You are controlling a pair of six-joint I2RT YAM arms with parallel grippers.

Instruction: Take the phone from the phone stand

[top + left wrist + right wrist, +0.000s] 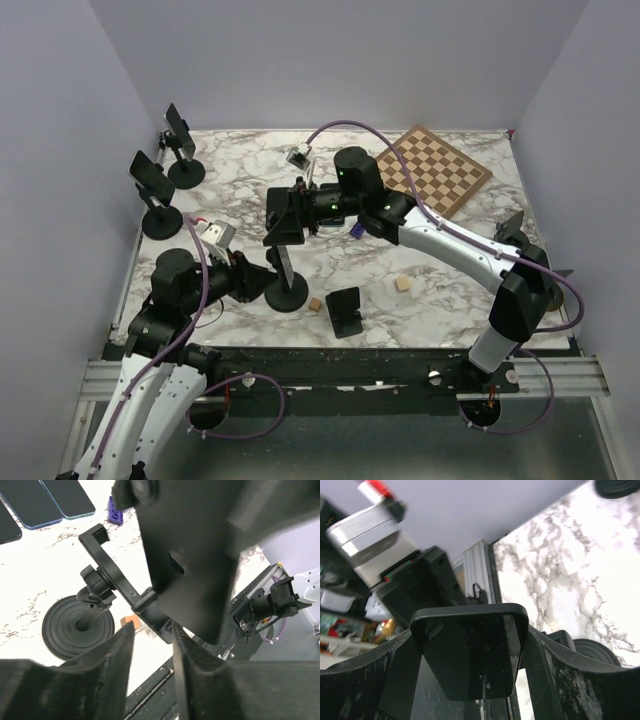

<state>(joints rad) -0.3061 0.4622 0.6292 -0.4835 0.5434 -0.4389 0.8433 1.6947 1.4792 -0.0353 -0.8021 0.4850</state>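
Right tool (pixel 472 680) tight around the phone (pixel 470 640), above the stand (pixel 287 290).

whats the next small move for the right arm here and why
Probably raise the right pincer a little: it grips the phone by its edges, and the phone looks close beside the phone stand cradle, so extra height should clear it.
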